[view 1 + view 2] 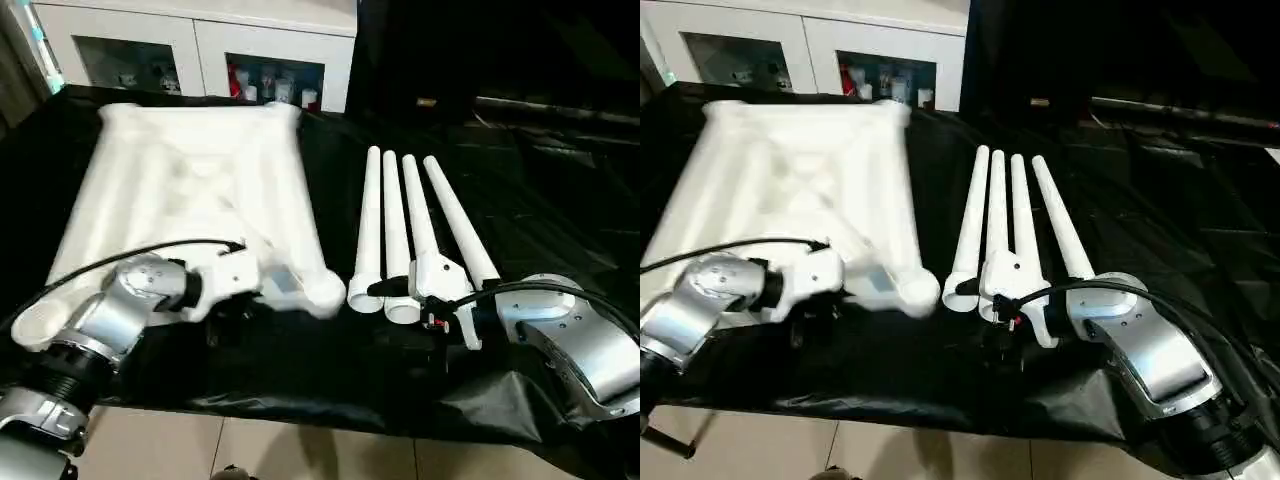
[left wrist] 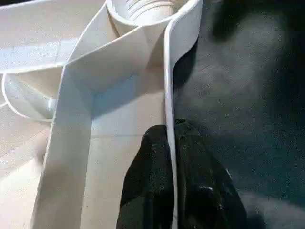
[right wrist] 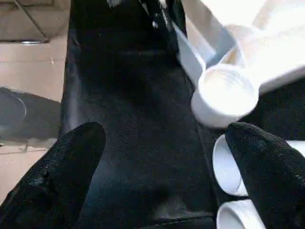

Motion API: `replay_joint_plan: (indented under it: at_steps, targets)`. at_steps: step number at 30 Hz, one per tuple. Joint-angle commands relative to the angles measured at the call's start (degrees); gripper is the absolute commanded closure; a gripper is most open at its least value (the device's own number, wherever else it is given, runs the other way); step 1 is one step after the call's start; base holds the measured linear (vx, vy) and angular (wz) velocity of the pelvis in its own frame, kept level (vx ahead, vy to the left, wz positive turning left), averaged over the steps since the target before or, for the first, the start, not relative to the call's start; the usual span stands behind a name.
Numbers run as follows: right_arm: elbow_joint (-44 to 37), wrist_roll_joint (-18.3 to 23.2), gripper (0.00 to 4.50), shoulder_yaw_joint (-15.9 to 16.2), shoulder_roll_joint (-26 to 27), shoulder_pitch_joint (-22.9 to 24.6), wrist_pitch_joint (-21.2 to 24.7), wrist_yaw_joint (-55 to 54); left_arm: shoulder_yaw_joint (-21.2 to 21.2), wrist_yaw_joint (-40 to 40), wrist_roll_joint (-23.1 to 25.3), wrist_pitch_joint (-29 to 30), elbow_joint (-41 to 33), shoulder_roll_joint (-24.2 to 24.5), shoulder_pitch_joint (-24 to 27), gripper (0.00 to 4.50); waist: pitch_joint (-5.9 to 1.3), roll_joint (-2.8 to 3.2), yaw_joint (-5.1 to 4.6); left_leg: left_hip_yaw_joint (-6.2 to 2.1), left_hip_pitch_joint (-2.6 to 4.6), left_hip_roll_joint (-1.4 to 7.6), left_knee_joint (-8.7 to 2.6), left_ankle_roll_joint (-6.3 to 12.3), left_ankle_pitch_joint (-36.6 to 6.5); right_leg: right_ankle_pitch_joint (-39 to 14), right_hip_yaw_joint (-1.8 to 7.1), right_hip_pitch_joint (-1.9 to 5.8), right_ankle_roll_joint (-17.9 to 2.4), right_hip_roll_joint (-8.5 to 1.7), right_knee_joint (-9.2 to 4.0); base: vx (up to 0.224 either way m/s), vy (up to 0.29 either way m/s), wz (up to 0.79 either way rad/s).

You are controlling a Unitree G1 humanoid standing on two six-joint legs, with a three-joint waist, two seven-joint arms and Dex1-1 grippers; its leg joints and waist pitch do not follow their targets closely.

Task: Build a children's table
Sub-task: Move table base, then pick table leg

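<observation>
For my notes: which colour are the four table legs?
White, seen best in the left eye view: legs.

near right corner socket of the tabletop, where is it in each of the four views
Left eye view: corner socket, centre, just left of the four legs.
Right eye view, left of centre, same neighbours.
Left wrist view, top edge, past the left gripper, whose jaws pinch the tabletop rim.
Right wrist view, right of centre, beyond the open right gripper.
Shared landmark: the black cloth.

Head stereo pair looked forward-down over the table top [image 1: 190,190]; wrist cams sat close, both catching its near corner socket [image 3: 228,95].
</observation>
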Motion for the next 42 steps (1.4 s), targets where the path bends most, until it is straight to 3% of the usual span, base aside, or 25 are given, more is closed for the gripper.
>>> replay_joint_plan:
  at_steps: [1,6,12,14,15,21,23,26,28,29,30,32,34,35,38,42]
  targets:
    - [0.3,-0.5,0.0,-0.2,0.3,-0.7,-0.9,-0.3,1.1,3.0,1.0,-2.2,0.7,0.1,-0.2,4.49,-3.89,0.06,0.67,-1.29,0.5,3.38,-3.92,3.51,-0.3,12.3,3.0,2.94,-15.0,-5.3,-3.58,0.0,0.0,0.0]
    - [0.9,-0.7,0.0,0.1,0.9,-1.2,-1.3,-0.9,2.6,-0.4,-3.2,-10.9,3.1,-1.2,0.2,4.49,-3.75,0.21,1.09,-1.27,0.62,3.46,-4.04,3.31,-1.8,9.5,3.04,2.75,-14.7,-5.43,-3.85,0.0,0.0,0.0]
    - [1.0,-0.8,0.0,-0.1,1.3,-1.2,-1.5,-1.1,2.1,-1.9,-2.7,-14.3,3.8,-0.3,0.5,4.49,-3.81,0.48,1.81,-1.19,0.73,3.59,-4.09,2.6,-2.1,9.3,3.1,2.59,-14.1,-5.49,-3.7,0.0,0.0,0.0]
    - [0.9,-0.8,0.0,-0.3,1.4,-1.2,-1.5,-1.1,1.8,-0.7,-1.0,-13.2,4.0,0.4,0.3,4.49,-3.87,0.66,1.86,-1.23,0.78,3.61,-4.13,2.27,-2.2,9.5,3.07,2.57,-13.9,-5.48,-3.67,0.0,0.0,0.0]
    - [0.9,-0.7,0.0,-0.6,1.6,-1.2,-1.5,-1.2,2.2,-0.6,-0.9,-10.7,4.9,0.3,-0.2,4.0,-3.85,0.65,1.86,-1.26,0.77,3.61,-4.17,2.11,-2.4,9.4,3.04,2.58,-13.9,-5.47,-3.66,0.0,0.0,0.0]
    - [1.2,-0.1,0.0,-1.2,2.4,-1.4,-1.5,-1.7,5.2,-3.1,-3.6,-7.1,3.4,1.5,-0.4,3.48,-3.83,0.48,1.76,-1.25,0.71,3.52,-4.21,1.65,-2.4,9.7,2.98,2.61,-14.4,-5.42,-3.63,0.0,0.0,0.0]
    - [1.6,0.5,0.0,-2.1,4.0,-2.1,-1.3,-3.0,7.4,-3.6,-5.8,-5.4,0.8,2.7,0.3,3.31,-3.88,0.66,1.83,-1.3,0.69,3.53,-4.2,1.73,-2.4,9.6,3.01,2.61,-14.4,-5.59,-3.55,0.0,0.0,0.0]
    - [3.6,-2.3,0.0,-2.6,6.4,-3.9,-3.5,-7.8,10.4,-4.1,-9.6,-1.5,-4.1,3.8,1.7,3.12,-3.79,0.89,1.54,-1.22,0.87,3.53,-4.32,0.8,-2.8,9.0,2.87,2.32,-15.3,-5.43,-3.61,0.0,0.0,0.0]
    - [10.4,-4.6,0.0,-6.4,13.6,-9.9,1.9,-21.3,15.6,-4.1,-17.1,6.7,-14.2,4.9,4.6,2.96,-3.89,0.93,1.1,-1.18,0.89,3.3,-4.39,-0.65,-1.7,8.6,2.74,2.26,-16.0,-5.32,-3.29,0.0,0.0,0.0]
    - [11.7,-4.6,0.0,-7.2,14.9,-11.0,3.3,-23.3,16.3,-4.0,-18.1,7.9,-15.6,5.0,5.1,2.86,-3.73,0.48,0.91,-1.07,0.82,3.16,-4.44,-0.69,-1.5,7.7,2.84,2.26,-16.3,-5.23,-3.38,0.0,0.0,0.0]
    - [12.3,-4.6,0.0,-7.6,15.4,-11.5,4.0,-24.3,16.6,-3.9,-18.5,8.4,-16.2,5.1,5.3,2.86,-3.71,0.71,1.02,-0.95,1.02,3.12,-4.39,-0.91,-1.8,6.9,2.9,2.09,-16.3,-5.22,-3.47,0.0,0.0,0.0]
    - [18.5,-2.7,0.0,-11.3,19.9,-17.0,12.7,-30.2,17.5,-3.2,-19.8,10.7,-19.8,5.4,7.0,2.63,-3.41,0.73,1.0,-0.86,1.0,3.04,-4.58,-1.07,-2.4,4.8,3.01,2.04,-15.5,-4.95,-3.68,0.0,0.0,0.0]
    - [24.5,-1.5,0.0,-13.7,23.4,-21.5,16.7,-34.4,17.5,-2.8,-19.8,12.0,-22.3,5.8,8.5,2.56,-3.36,0.41,1.08,-0.69,1.24,3.04,-4.63,-1.45,-1.9,5.4,3.08,1.79,-14.5,-4.86,-3.56,0.0,0.0,0.0]
    - [25.7,-1.7,0.0,-14.0,23.9,-22.3,16.9,-35.3,17.4,-2.8,-19.8,12.3,-22.7,5.8,8.7,2.56,-3.39,0.5,0.89,-0.9,0.98,2.98,-4.8,-1.67,-1.7,5.3,3.0,2.0,-14.4,-4.85,-3.5,0.0,0.0,0.0]
    - [35.0,-4.1,0.0,-15.1,26.9,-27.8,17.1,-41.8,17.4,-2.1,-19.7,14.1,-24.5,6.1,9.5,2.26,-3.4,0.63,1.03,-0.65,1.26,2.87,-4.87,-3.17,-1.2,7.0,2.94,1.76,-13.3,-4.68,-3.47,0.0,0.0,0.0]
    - [43.3,-6.2,0.0,-15.3,28.8,-32.1,19.4,-46.3,17.3,-2.0,-21.1,16.8,-26.4,6.3,9.5,2.01,-3.15,0.02,0.75,-0.59,0.89,2.54,-4.87,-3.89,1.6,12.7,2.97,2.25,-12.5,-4.32,-3.15,0.0,0.0,0.0]
